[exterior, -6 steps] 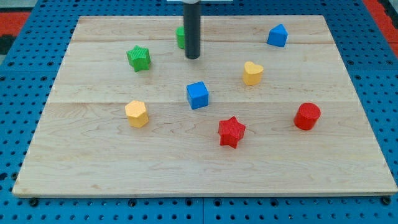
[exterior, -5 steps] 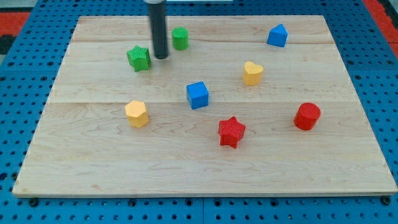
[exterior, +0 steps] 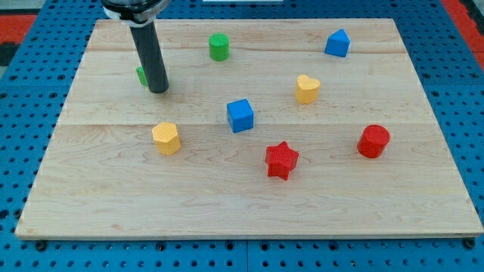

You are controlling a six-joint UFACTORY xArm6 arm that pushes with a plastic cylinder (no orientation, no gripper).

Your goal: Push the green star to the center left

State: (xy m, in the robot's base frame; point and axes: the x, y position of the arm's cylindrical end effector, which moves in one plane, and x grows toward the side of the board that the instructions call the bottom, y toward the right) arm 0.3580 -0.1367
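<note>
The green star (exterior: 141,75) sits at the board's upper left, almost wholly hidden behind my dark rod; only a sliver of green shows at the rod's left side. My tip (exterior: 158,90) rests on the board right at the star's lower right, seemingly touching it.
A green cylinder (exterior: 218,47) stands at the top middle. A blue block (exterior: 338,43) is at top right, a yellow heart (exterior: 306,88) right of centre, a blue cube (exterior: 240,115) in the centre, a yellow hexagon (exterior: 165,138), a red star (exterior: 281,159) and a red cylinder (exterior: 373,141) lower down.
The rod has swept left from beside the green cylinder to the green star. The star has shifted left and slightly down, and the rod now covers it.
</note>
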